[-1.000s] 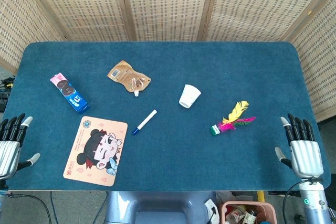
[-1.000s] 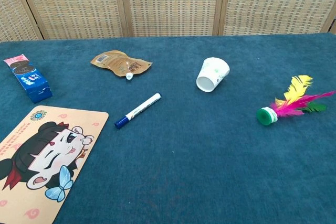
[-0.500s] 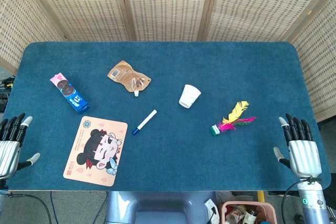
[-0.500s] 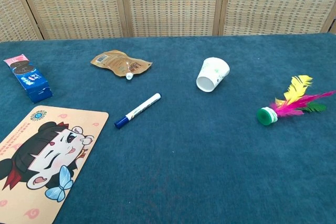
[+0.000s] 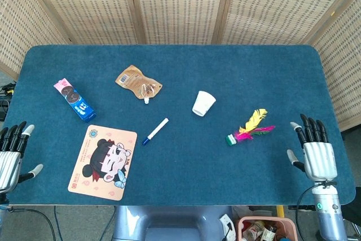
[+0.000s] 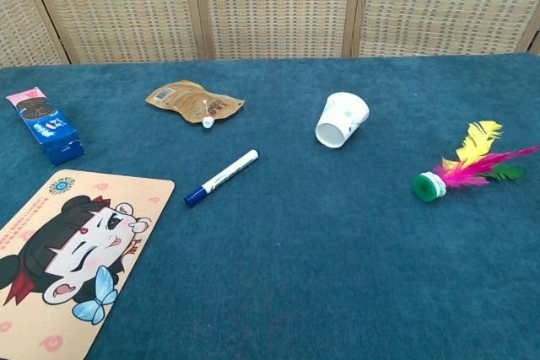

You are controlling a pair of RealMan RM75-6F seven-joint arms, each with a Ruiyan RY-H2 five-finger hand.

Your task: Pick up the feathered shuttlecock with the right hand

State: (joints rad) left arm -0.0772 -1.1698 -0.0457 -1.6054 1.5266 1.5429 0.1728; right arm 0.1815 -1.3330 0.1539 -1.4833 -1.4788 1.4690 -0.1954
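Note:
The feathered shuttlecock (image 5: 249,128) lies on its side on the blue table at the right, green base toward the left, with yellow, pink and green feathers; the chest view shows the shuttlecock (image 6: 468,166) near its right edge. My right hand (image 5: 313,150) hovers near the table's front right corner, to the right of the shuttlecock and apart from it, fingers spread and empty. My left hand (image 5: 10,156) stays at the front left edge, fingers apart, holding nothing. Neither hand appears in the chest view.
A white paper cup (image 5: 203,104) lies tipped over left of the shuttlecock. A blue-capped marker (image 5: 155,131), a brown pouch (image 5: 137,82), a blue biscuit box (image 5: 75,100) and a cartoon card (image 5: 103,162) occupy the left half. Woven screens stand behind the table.
My right hand has moved slightly left and farther onto the table, closer to the shuttlecock. The left hand and all objects stay put.

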